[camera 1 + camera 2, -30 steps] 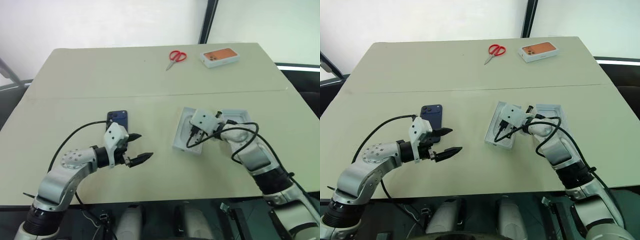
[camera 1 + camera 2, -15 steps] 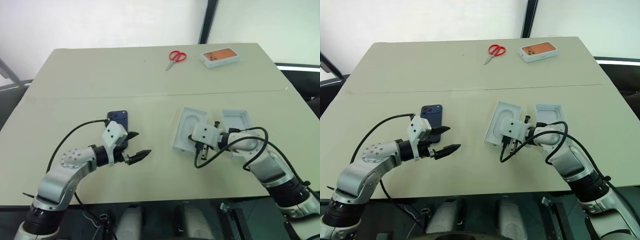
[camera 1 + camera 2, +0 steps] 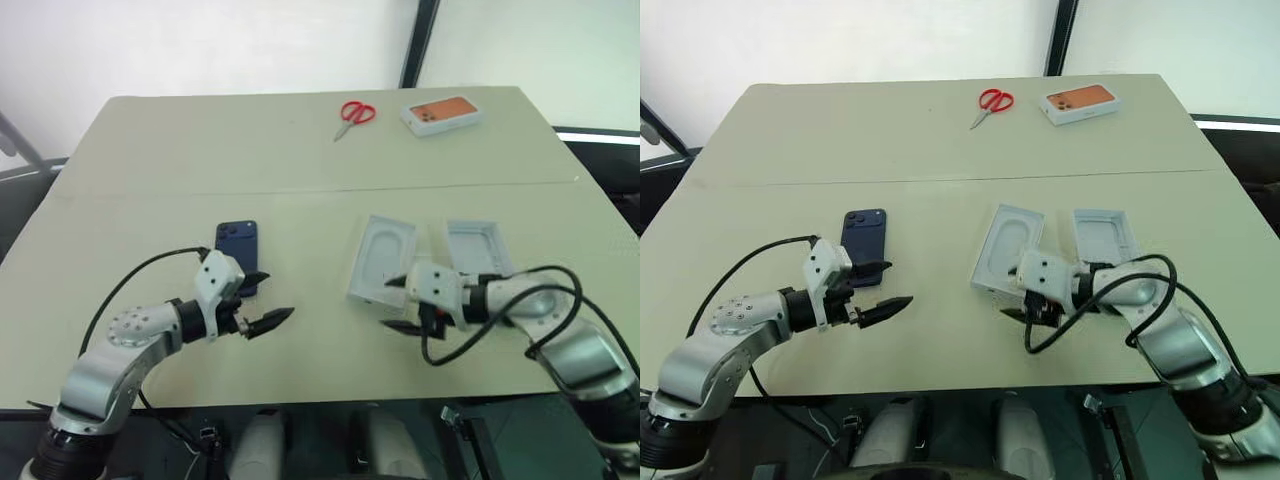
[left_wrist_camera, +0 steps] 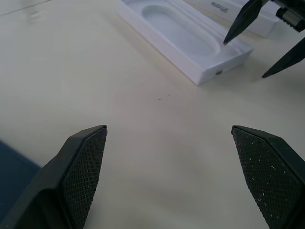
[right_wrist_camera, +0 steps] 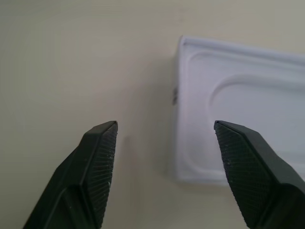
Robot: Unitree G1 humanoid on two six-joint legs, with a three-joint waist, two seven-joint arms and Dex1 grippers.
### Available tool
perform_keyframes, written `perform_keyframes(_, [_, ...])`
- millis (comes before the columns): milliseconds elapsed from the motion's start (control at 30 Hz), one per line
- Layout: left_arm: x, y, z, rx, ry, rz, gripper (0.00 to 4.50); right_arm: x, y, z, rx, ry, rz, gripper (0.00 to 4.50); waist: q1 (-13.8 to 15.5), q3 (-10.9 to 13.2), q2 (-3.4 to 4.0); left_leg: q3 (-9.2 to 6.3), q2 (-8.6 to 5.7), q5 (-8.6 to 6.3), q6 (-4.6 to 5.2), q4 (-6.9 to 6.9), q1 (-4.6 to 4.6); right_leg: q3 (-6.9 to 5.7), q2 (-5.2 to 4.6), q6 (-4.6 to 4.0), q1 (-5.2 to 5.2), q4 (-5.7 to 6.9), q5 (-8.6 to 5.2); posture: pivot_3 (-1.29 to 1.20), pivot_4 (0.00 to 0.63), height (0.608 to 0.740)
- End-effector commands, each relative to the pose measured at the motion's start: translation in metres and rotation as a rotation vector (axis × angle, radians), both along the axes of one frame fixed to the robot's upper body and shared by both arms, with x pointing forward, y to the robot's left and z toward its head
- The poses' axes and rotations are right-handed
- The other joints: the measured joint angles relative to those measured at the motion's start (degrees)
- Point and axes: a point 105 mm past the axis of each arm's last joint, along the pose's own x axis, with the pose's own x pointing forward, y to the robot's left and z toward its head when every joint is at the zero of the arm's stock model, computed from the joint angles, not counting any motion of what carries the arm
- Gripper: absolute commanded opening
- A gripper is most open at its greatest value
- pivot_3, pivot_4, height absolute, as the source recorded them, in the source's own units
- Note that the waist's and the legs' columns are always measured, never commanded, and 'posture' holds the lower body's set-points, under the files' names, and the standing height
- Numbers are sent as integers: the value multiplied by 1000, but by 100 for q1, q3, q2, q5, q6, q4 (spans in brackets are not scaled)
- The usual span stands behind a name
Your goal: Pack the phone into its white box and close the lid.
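You won't find any text here that you can actually read. The nearest thing to print is a short dark mark on the side wall of the far white cardboard piece (image 4: 220, 5), seen from the left wrist; it looks like 1 small word or logo, but the letters are too blurred to make out. The white tray with the rounded recess (image 4: 183, 36) carries a tiny dark speck on its end wall, visible from both wrists, and you can't read that either. The orange-topped box (image 3: 442, 114) at the far edge of the table shows a printed picture on top but no legible lettering.
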Motion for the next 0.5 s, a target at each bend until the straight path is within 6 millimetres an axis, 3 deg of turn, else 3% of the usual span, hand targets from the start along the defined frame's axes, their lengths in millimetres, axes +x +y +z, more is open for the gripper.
perform_keyframes(33, [-9, -7, 12, 9, -63, -77, 4405, 0, 6, 10, 18, -45, -2, 3398, 1, 0, 0, 0, 0, 0, 0, 0, 3, 1, 3, 0, 0, 1, 0, 0, 150, 697])
perform_keyframes(100, [-11, -8, 12, 18, -67, -99, 4405, -1, 6, 6, 17, -35, -19, 3398, 18, 0, 0, 1, 0, 0, 1, -2, 2, 1, 5, 1, 0, 1, -1, 0, 150, 697])
perform_keyframes(200, [-13, -9, 11, 36, -68, -119, 4405, 1, 6, 3, 6, -41, -26, 2552, 24, 0, 0, 1, 1, -1, 2, -2, -1, 0, 3, 1, 0, -2, -1, 0, 150, 697])
perform_keyframes(367, [-12, -9, 8, 48, -69, -114, 4405, 3, 8, 6, 16, -59, -24, 39, 27, 0, 0, 1, 0, -1, 2, -1, 0, 1, 2, 1, 2, -2, -1, 0, 150, 697])
perform_keyframes(500, [-12, -7, 7, 51, -65, -104, 4405, 6, 11, 13, 9, -127, 17, 39, 16, 0, 0, 2, 0, -1, 2, -1, 0, 0, 4, 1, 1, -1, -1, 0, 150, 697])
